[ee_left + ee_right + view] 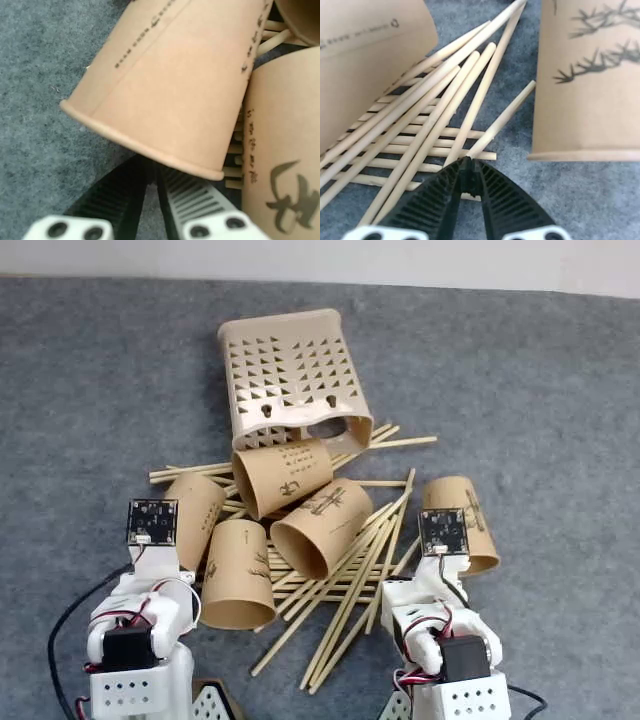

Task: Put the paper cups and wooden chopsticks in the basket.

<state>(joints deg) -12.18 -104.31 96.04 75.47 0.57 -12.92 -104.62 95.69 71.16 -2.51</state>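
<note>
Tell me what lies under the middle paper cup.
Wooden chopsticks run under the cup and stick out past it; how many lie hidden beneath cannot be seen.

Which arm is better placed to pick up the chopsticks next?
Right, probably. The right gripper hangs just above the chopsticks; the left gripper has a paper cup lying in front of it.

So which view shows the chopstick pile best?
The high view: the whole chopstick pile fans out under the cups. The right wrist view gives a close stretch; the left wrist view, a few ends between cups.
</note>
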